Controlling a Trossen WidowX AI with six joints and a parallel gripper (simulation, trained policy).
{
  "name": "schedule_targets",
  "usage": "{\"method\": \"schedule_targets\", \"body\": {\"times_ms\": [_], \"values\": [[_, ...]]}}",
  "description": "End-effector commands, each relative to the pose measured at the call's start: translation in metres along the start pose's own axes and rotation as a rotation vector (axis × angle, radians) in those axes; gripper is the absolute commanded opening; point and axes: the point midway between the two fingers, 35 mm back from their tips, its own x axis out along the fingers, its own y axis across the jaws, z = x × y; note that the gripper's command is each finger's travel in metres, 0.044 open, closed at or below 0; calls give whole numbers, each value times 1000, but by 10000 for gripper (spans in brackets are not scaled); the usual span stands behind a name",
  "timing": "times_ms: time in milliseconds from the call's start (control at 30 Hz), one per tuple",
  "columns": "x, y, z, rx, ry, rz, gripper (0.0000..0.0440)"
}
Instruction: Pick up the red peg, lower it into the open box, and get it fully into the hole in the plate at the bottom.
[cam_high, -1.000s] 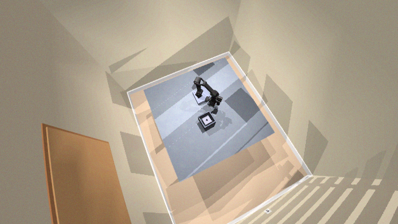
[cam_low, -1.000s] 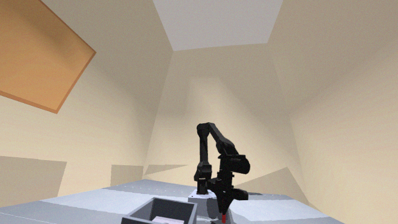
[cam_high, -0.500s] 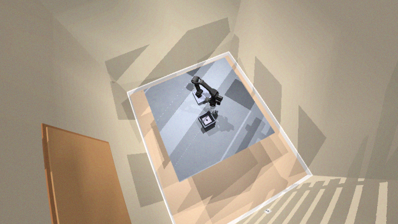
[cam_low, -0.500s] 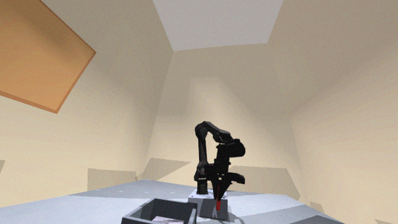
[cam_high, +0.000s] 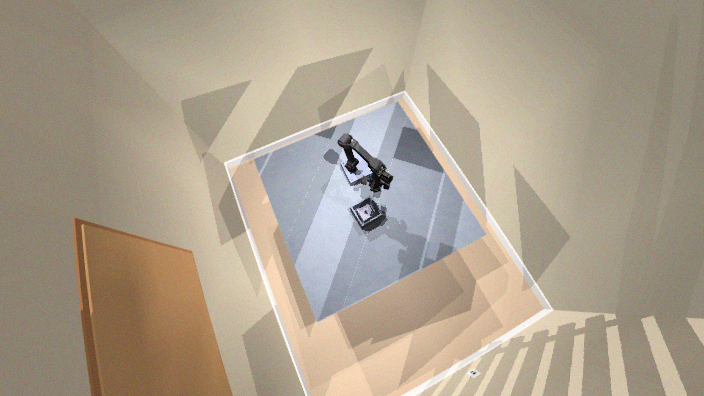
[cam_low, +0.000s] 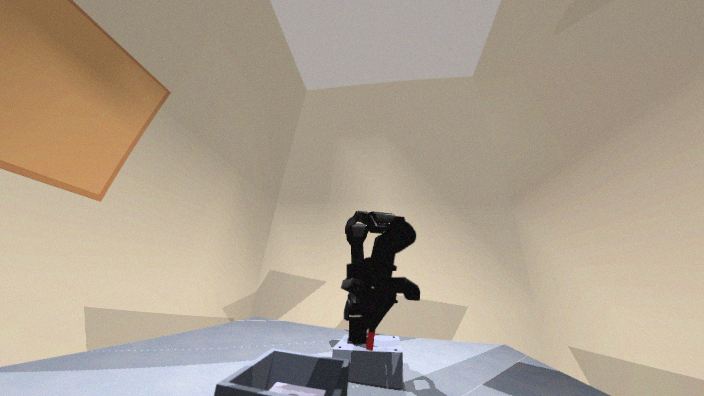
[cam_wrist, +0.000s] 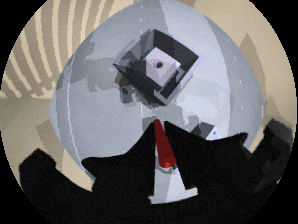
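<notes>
The red peg (cam_low: 370, 341) (cam_wrist: 164, 145) is between the fingertips of my gripper (cam_low: 371, 330) (cam_wrist: 158, 124), which is shut on it. In the exterior view the peg's lower part sticks out below the fingers, nearly upright and off the table. The open dark box (cam_high: 369, 223) (cam_low: 300, 369) (cam_wrist: 176, 43) stands on the table, and the gripper is beside and above it, on the side toward the arm's base. The pale plate (cam_high: 362, 211) (cam_low: 292, 388) (cam_wrist: 168, 75) lies at the box's bottom. Its round hole (cam_wrist: 158, 64) shows empty in the wrist view.
The arm's base block (cam_high: 353, 178) (cam_low: 376, 369) (cam_wrist: 213, 133) with a pale top stands behind the box. The box walls rise around the plate. Shadows of the arm fall across the blue-grey table top (cam_high: 330, 280) and over part of the box. An orange panel (cam_high: 150, 310) (cam_low: 75, 110) is far off at the left.
</notes>
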Motion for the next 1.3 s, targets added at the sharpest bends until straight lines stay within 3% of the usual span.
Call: {"method": "schedule_targets", "body": {"times_ms": [0,867,1267], "values": [[1,-4,15,13,-4,-12,0],[45,-26,102,188,-11,-21,2],[78,-31,121,229,32,-28,5]]}}
